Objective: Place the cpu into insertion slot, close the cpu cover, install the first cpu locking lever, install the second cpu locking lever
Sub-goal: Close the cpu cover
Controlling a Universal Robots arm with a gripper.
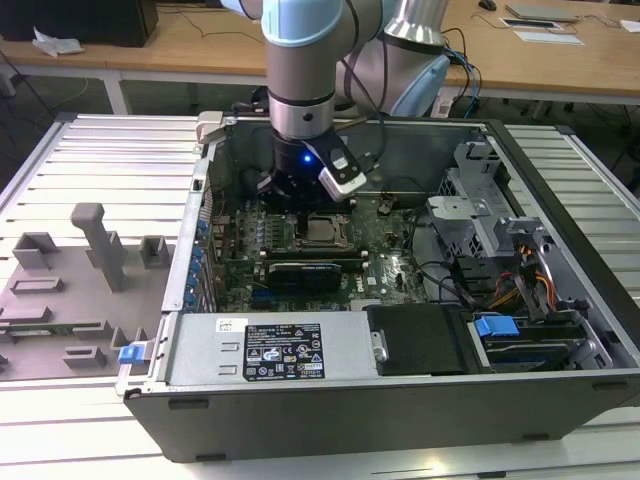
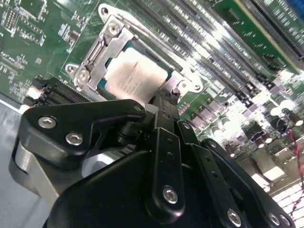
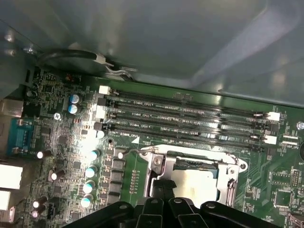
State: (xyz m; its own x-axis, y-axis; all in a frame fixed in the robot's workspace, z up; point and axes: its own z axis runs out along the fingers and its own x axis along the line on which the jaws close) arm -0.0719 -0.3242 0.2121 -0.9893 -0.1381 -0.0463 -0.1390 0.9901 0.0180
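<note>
So right now I'm looking at the arm (image 1: 305, 70) standing near enough vertical over the open computer case (image 1: 560, 190). The case lies on its side on the slatted bench (image 1: 100, 160), and the wrist points straight down at the green motherboard (image 3: 61, 137). The pincer (image 2: 165, 98) is low inside the case. In the second wrist view its fingers are pressed together, with the tips right at the edge of the cpu cover (image 2: 92, 64); I can't tell if they actually touch it. The cpu (image 2: 134, 76) sits flat in the insertion slot (image 3: 192, 164), silvery top facing up, and the cover frame lies down around it. In the exterior view the insertion slot is just below the pincer. Long memory slots (image 3: 185, 118) run beside the insertion slot.
</note>
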